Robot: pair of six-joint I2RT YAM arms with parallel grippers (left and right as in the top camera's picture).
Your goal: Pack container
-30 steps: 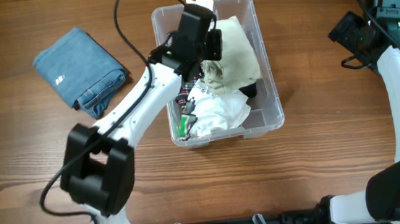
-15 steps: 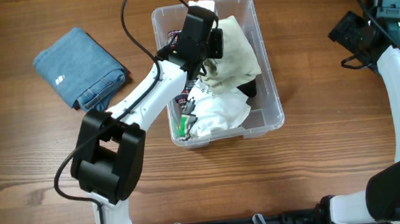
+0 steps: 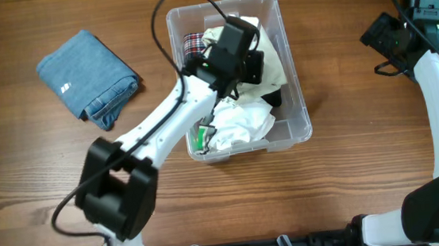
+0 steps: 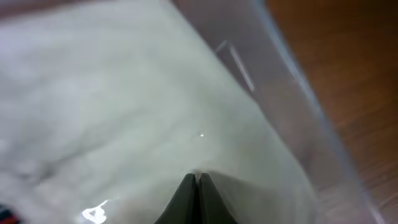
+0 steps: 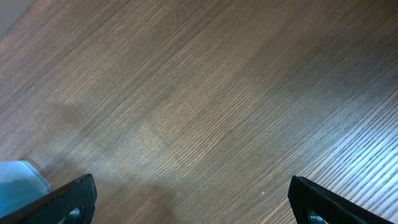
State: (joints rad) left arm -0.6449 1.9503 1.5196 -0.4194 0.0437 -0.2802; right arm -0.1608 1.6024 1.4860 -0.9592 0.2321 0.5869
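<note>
The container (image 3: 301, 125) is a clear plastic bin at the middle of the table, with a cream cloth (image 3: 275, 61), a crumpled white cloth (image 3: 241, 126), a plaid piece (image 3: 191, 44) and a dark item (image 3: 275, 98) inside. My left gripper (image 3: 255, 62) reaches into it over the cream cloth. In the left wrist view the gripper (image 4: 198, 178) is shut, tips together against the cream cloth (image 4: 124, 93), beside the clear wall (image 4: 292, 93). My right gripper (image 5: 193, 202) stands open over bare wood at the far right (image 3: 383, 33).
Folded blue jeans (image 3: 88, 83) lie on the wooden table left of the bin. A green-and-dark object (image 3: 201, 136) sits in the bin's near left corner. A pale blue edge (image 5: 18, 180) shows at the lower left of the right wrist view.
My left gripper has moved a little toward the near side of the bin, over the cream cloth, uncovering the plaid piece at the far left. The right arm has not moved.
</note>
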